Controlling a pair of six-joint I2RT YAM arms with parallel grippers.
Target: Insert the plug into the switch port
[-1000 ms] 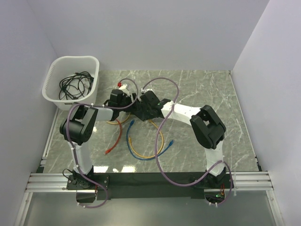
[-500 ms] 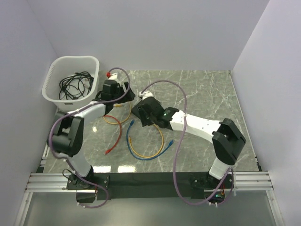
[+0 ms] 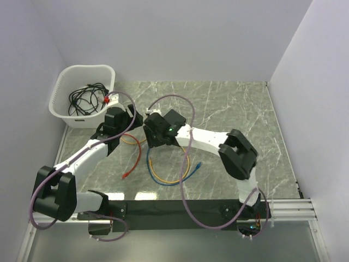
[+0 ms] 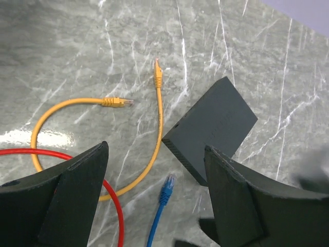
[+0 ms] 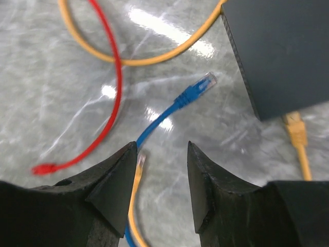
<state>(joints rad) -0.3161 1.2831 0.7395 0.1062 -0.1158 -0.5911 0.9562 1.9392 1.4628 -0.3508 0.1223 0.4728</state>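
Observation:
The switch [image 4: 211, 128], a flat matte-black box, lies on the marble table; in the right wrist view it fills the top right [image 5: 277, 51]. In the top view the right gripper partly hides it. A blue plug [image 4: 167, 188] on a blue cable lies just beside the switch's near corner, also shown in the right wrist view [image 5: 198, 90]. My left gripper [image 4: 157, 206] is open and empty above the plug and the switch's corner. My right gripper [image 5: 162, 180] is open and empty, low over the blue cable, just short of the plug.
A yellow cable [image 4: 154, 144] with two plugs and a red cable [image 5: 115, 77] lie crossed beside the blue one [image 3: 163, 180]. A white slotted basket [image 3: 57, 98] holding black cables stands at the back left. Grey walls close in three sides.
The left arm has swung out to the left, its gripper drawing back and higher. The right gripper has moved left, over the blue cable.

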